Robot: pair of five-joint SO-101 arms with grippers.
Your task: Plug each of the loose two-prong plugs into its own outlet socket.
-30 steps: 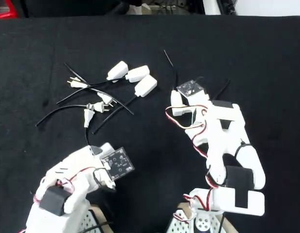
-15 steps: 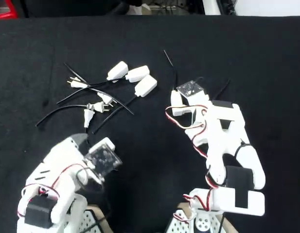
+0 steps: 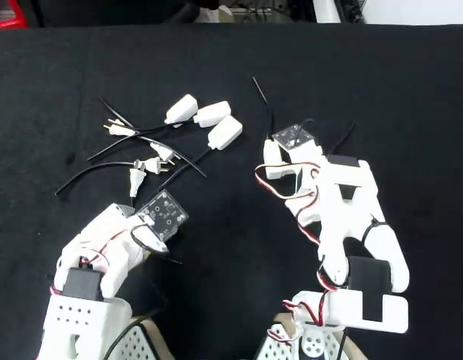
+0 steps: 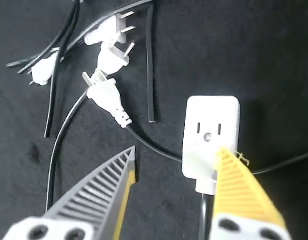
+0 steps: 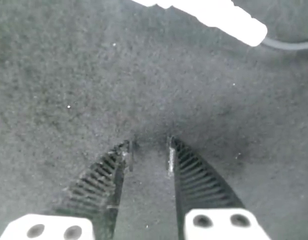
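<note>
Standing partly open, the left gripper (image 4: 176, 152) is seen over the black table (image 4: 253, 45); a white outlet socket (image 4: 212, 131) is found right by its yellow finger (image 4: 238, 190); loose plugs (image 4: 106, 95) are piled just past it; the right gripper (image 5: 149, 145) is opened only a crack, with nothing pinched.

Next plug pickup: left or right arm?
Left, probably. The left pincer, open, points at the loose plugs, with a socket by its yellow finger. The right pincer hangs over bare cloth, off to the side of the plug pile.
</note>
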